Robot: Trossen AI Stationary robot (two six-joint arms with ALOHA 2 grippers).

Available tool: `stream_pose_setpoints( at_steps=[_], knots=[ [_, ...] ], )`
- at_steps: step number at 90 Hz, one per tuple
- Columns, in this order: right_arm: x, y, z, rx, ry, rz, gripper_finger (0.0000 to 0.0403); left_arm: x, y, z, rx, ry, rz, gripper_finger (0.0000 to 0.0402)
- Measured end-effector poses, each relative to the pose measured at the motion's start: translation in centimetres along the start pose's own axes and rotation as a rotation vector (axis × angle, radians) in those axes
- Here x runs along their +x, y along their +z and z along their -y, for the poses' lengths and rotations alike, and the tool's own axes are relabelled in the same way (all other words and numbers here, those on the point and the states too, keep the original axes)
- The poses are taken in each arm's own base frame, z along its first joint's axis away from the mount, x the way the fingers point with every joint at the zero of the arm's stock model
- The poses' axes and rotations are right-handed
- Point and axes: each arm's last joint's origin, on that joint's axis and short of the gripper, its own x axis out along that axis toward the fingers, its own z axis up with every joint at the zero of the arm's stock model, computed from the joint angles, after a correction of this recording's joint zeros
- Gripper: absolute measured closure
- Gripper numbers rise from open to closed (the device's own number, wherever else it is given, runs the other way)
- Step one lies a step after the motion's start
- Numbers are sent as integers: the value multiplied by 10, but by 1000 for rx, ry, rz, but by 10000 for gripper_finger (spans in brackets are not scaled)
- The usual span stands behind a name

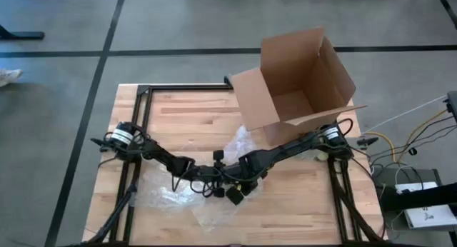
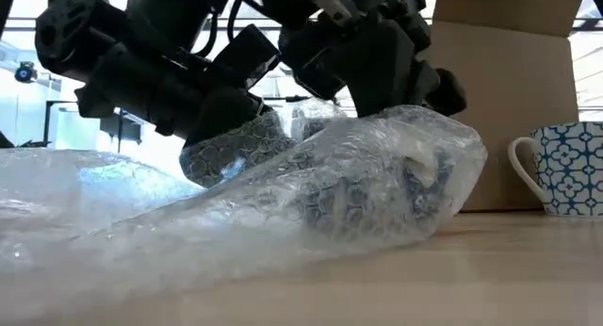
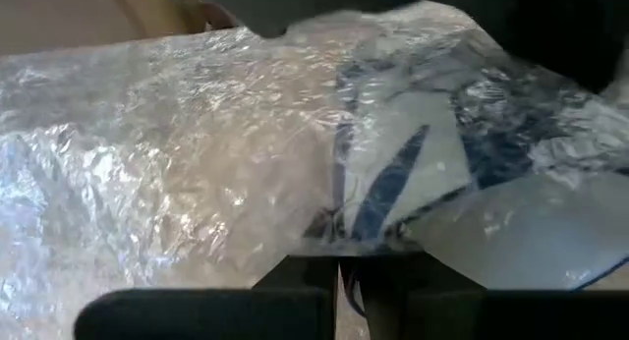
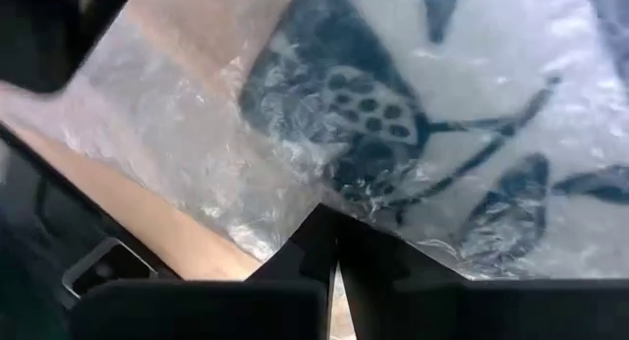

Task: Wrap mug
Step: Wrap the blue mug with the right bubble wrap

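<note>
Pinching bubble wrap [image 1: 178, 193] with both grippers, I have my arms meeting low over the table [image 1: 186, 118], near its front middle. My left gripper [image 3: 337, 266] has its fingers [image 3: 295, 276] drawn together with only a sliver between them, and a fold of the wrap is caught there. Just past those fingertips, under the plastic, lies the mug [image 3: 413, 163], white with blue leaf markings, so close that it fills much of the left wrist view. My right gripper [image 4: 334, 247] is pressed narrow in the same way, nipping the wrap right against the mug's patterned side, where dark dots and stems show through the film.

From table height the mug sits as a lump inside the wrap, resting on the wood, with both grippers bearing down on it from above and behind. The wrap trails off from the bundle in a long loose sheet, flat on the table on my left arm's side. I cannot tell whether the mug is upright or on its side within the plastic.

A second mug [image 2: 565, 171], blue and white, stands bare and upright well apart from the bundle. An open box [image 1: 300, 83] stands at the table's far edge, behind my right arm, tilted with its mouth up.
</note>
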Motion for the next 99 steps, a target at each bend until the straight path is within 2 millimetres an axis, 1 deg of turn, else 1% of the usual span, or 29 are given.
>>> stream_pose_setpoints(
  at_steps=[17, 24, 34, 44, 59, 67, 86, 94, 99],
  knots=[
    [-1, -1, 1, -153, -10, -15, 403, 0, -1, 1, 9, 0, -2, 397],
    [-5, -1, -2, -302, -8, 20, 403, 1, 0, 0, -8, -17, 1, 397],
    [-5, -2, -2, -425, -7, 14, 403, 0, 0, 0, -9, -16, 2, 397],
    [-8, -1, -2, -474, -7, 14, 403, 0, 0, 0, -11, -15, 1, 397],
    [-11, 1, -4, -485, 0, 21, 403, 0, 0, 1, -10, -14, 2, 397],
    [-14, -1, -6, -564, 0, 23, 403, 0, 0, 1, -9, -13, 3, 397],
    [-29, -6, -10, -800, 7, 34, 403, 0, 0, 0, -8, -13, 2, 397],
    [-34, -8, -9, -843, -8, 11, 403, 0, 0, 0, -8, -13, 3, 397],
    [-37, -9, -8, -838, -21, -12, 403, 0, 0, 0, -8, -13, 3, 397]
  ],
)
